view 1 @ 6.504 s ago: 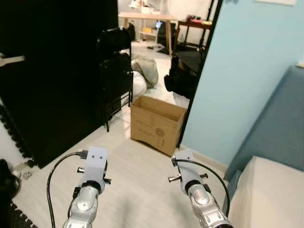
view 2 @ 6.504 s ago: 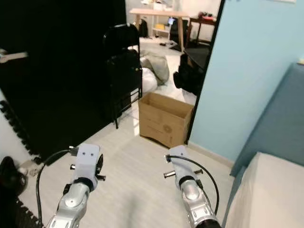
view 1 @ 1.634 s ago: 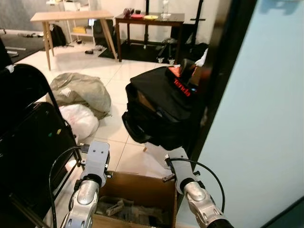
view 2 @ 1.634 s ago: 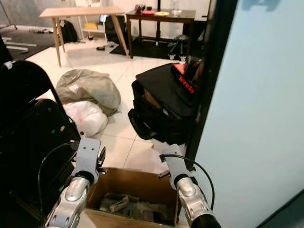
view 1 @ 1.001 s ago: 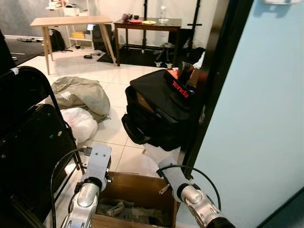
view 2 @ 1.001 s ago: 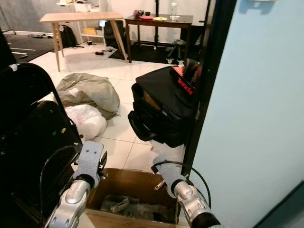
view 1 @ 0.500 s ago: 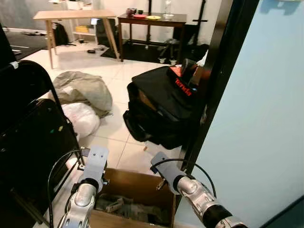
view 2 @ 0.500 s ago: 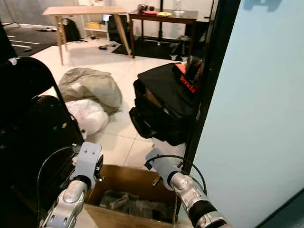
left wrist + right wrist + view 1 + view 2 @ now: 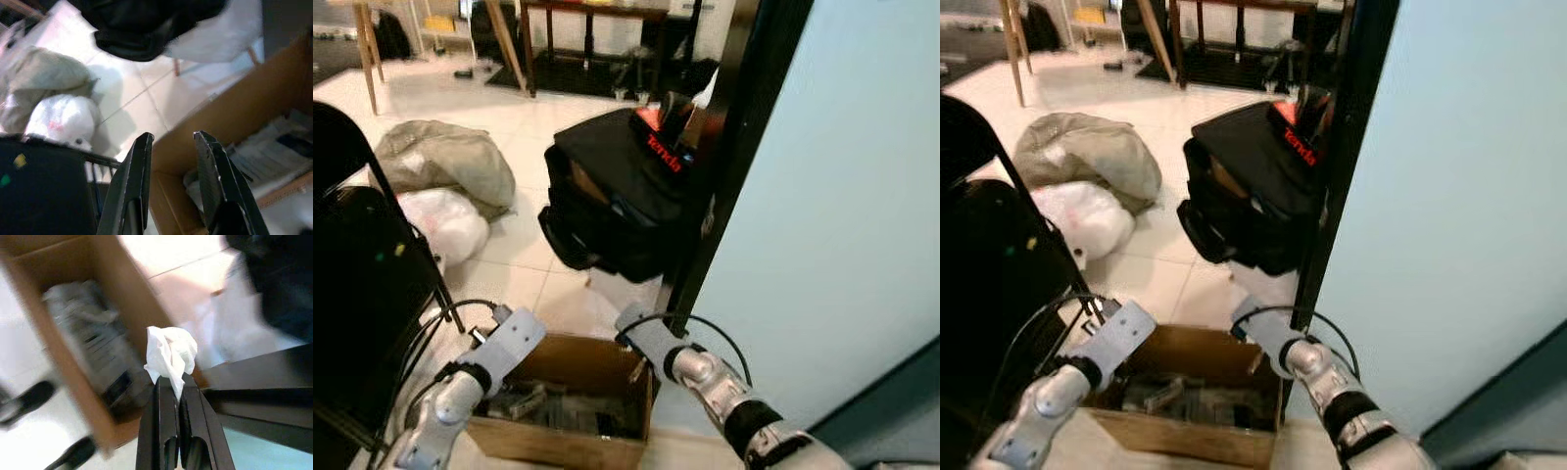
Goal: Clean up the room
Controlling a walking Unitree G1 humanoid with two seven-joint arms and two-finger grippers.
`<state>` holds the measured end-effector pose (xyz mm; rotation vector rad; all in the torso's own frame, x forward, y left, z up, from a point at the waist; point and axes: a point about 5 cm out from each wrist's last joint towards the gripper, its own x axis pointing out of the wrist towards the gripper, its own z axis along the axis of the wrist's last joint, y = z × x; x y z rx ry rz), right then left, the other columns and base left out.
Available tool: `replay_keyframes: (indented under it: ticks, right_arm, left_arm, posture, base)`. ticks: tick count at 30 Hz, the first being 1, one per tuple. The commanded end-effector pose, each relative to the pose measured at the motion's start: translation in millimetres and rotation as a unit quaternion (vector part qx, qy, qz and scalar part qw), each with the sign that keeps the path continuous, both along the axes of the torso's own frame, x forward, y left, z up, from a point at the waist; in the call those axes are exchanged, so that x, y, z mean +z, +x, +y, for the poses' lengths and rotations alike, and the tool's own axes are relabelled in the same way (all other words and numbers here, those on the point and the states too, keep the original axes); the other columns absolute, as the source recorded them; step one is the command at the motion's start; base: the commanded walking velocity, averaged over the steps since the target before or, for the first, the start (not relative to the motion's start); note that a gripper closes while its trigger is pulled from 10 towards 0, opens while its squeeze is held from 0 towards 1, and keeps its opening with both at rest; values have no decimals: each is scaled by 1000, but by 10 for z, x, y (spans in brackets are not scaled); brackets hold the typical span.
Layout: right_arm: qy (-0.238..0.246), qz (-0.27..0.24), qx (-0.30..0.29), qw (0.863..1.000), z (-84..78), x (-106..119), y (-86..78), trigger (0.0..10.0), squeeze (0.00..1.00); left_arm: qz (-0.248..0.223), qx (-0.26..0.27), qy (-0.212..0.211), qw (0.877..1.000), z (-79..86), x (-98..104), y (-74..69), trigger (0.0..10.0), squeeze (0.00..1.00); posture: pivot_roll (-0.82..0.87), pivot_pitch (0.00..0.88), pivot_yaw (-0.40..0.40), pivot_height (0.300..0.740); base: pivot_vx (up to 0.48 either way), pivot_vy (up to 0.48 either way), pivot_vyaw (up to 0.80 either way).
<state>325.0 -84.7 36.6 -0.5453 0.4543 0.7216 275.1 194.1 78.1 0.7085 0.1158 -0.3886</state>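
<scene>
An open cardboard box (image 9: 607,367) sits on the floor at my feet, part-filled with papers and dark scraps. My right gripper (image 9: 177,382) is shut on a crumpled white tissue (image 9: 171,351) and hangs above the box's right rim, by the black door frame. The right arm (image 9: 690,370) reaches in from the right. My left gripper (image 9: 172,137) is open and holds nothing, hovering over the box's left wall (image 9: 230,105). Its arm (image 9: 494,354) comes in from the left.
A black bag with red lettering (image 9: 622,191) stands just beyond the box. A grey sack (image 9: 440,157) and a white plastic bag (image 9: 445,223) lie on the tiles to the left. A black chair (image 9: 357,264) crowds the left; a light blue wall (image 9: 822,196) closes the right.
The camera has tipped down and shifted, so the scene sits higher in the picture. My right arm has swung left toward the box's right rim; the left arm reaches further over the left rim.
</scene>
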Motion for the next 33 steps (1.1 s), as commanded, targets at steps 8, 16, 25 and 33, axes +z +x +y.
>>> replay_keyframes:
  ticks: [8,16,25,33]
  right_arm:
    - [-32,43,73,996,241,-123,-143,10000,0]
    - [-60,42,73,995,250,-253,-245,10000,0]
    - [-58,37,4,998,172,-318,-256,10000,0]
    - [-49,37,-13,998,167,-305,-236,10000,0]
  left_arm:
    - [12,-70,-8,997,-71,76,-235,10000,0]
    - [-3,-104,-66,992,-238,234,-287,10000,0]
    - [21,-175,-124,976,-483,268,-452,10000,0]
    - [66,-211,-96,970,-486,188,-594,10000,0]
  posture:
    - [107,366,-125,740]
    - [116,401,-124,740]
    - [120,403,-116,740]
    - [128,399,-119,740]
  base:
    - [0,0,0]
    - [0,0,0]
    - [0,0,0]
    - [0,0,0]
